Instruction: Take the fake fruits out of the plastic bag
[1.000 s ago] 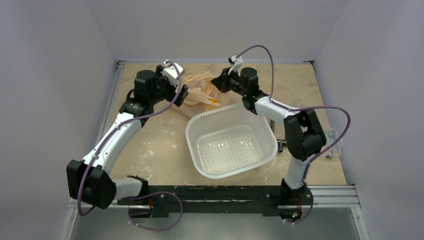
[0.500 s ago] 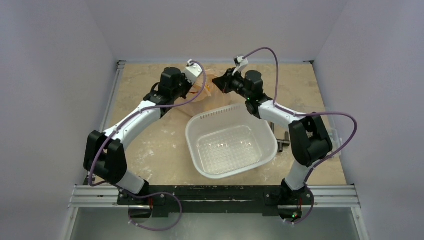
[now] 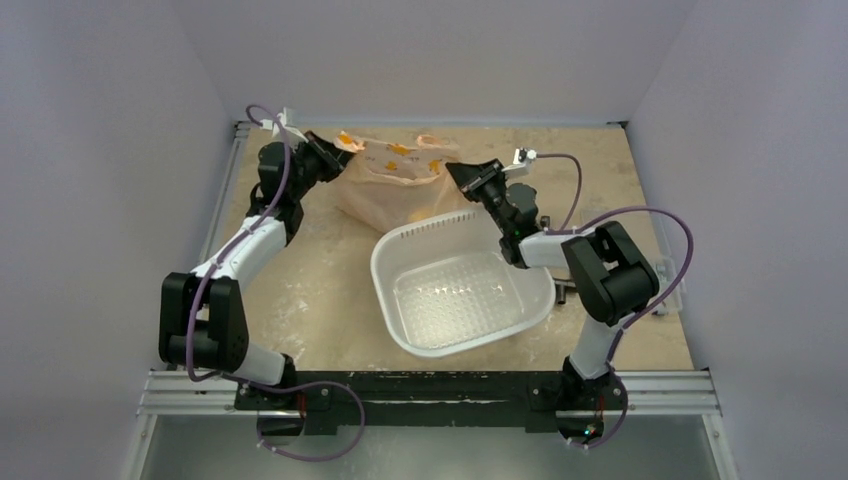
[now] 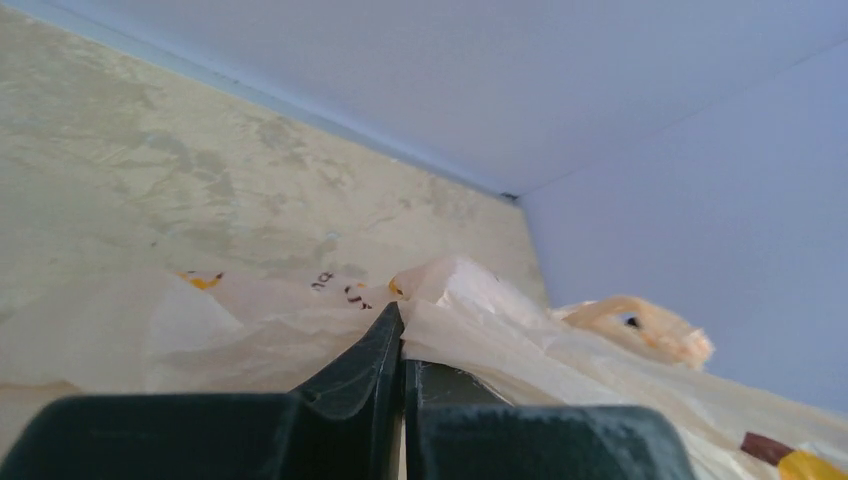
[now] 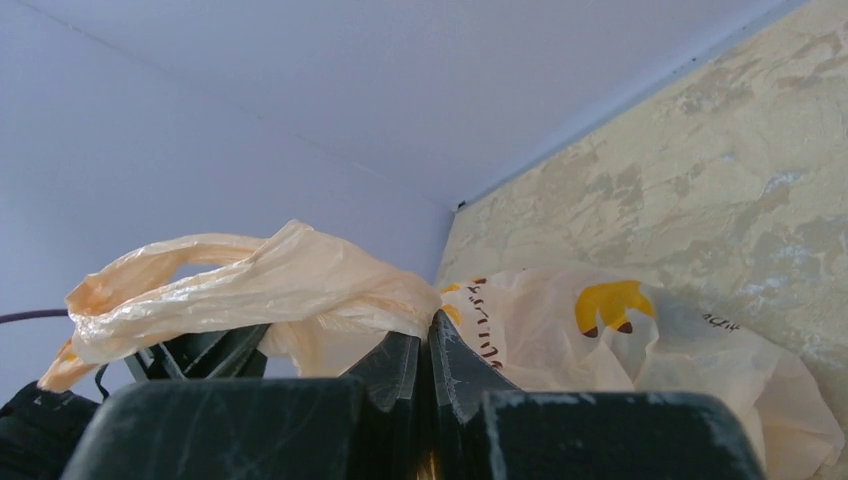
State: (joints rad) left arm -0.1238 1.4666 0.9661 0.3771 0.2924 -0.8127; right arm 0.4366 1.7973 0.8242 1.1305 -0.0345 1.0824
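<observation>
The peach-beige plastic bag (image 3: 395, 180) with yellow prints hangs stretched between both grippers at the back of the table. My left gripper (image 3: 337, 158) is shut on the bag's left top edge, and in the left wrist view the thin plastic (image 4: 500, 340) is pinched at the fingertips of that gripper (image 4: 401, 325). My right gripper (image 3: 456, 171) is shut on the right top edge. The right wrist view shows a bag handle (image 5: 250, 275) draped over the tips of this gripper (image 5: 428, 328). The fake fruits are hidden inside the bag.
A rigid white perforated basin (image 3: 385, 285) stands just in front of the bag, its far rim under the right gripper. The back wall and the left wall are close behind the bag. The arms' base rail runs along the near edge.
The left gripper went from open to shut on the bag's edge and swung out to the left. The right gripper shifted right. The bag now hangs spread wide between them.
</observation>
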